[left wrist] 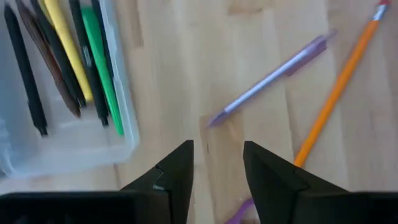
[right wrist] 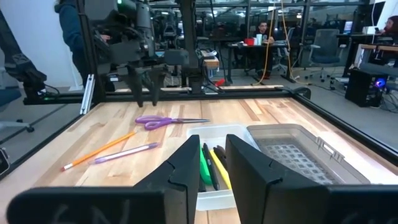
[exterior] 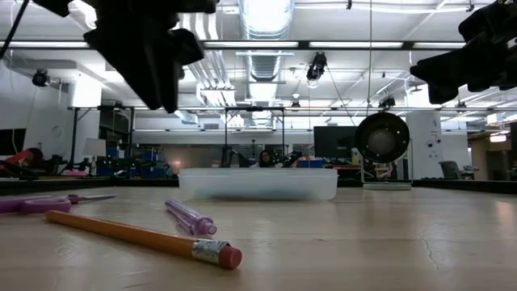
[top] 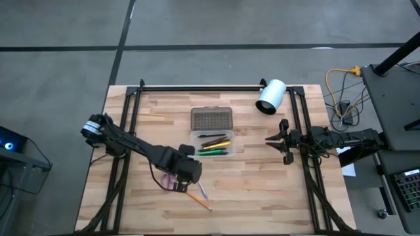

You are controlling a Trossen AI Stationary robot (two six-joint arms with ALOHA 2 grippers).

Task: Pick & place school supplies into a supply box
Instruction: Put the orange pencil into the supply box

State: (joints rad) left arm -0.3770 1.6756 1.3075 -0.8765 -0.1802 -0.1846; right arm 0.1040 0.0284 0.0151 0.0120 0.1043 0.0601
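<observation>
The supply box [top: 213,143] is a clear tray holding yellow, green and dark pens [left wrist: 74,56]; its dotted lid [top: 211,119] lies open on the far side. An orange pencil [top: 197,199], a purple pen [top: 203,191] and purple scissors [top: 172,181] lie on the wood near the box's near left corner. My left gripper [top: 188,169] hangs open above them, fingers [left wrist: 180,165] pointing down, with bare table between them. My right gripper [top: 281,141] stands open at the table's right side, level, facing the box [right wrist: 214,162].
A white cylinder [top: 270,96] lies at the far right of the table. Black frame rails [top: 197,88] run along the far edge and both sides. People sit in the room beyond the table [right wrist: 264,31]. Bare wood lies right of the box.
</observation>
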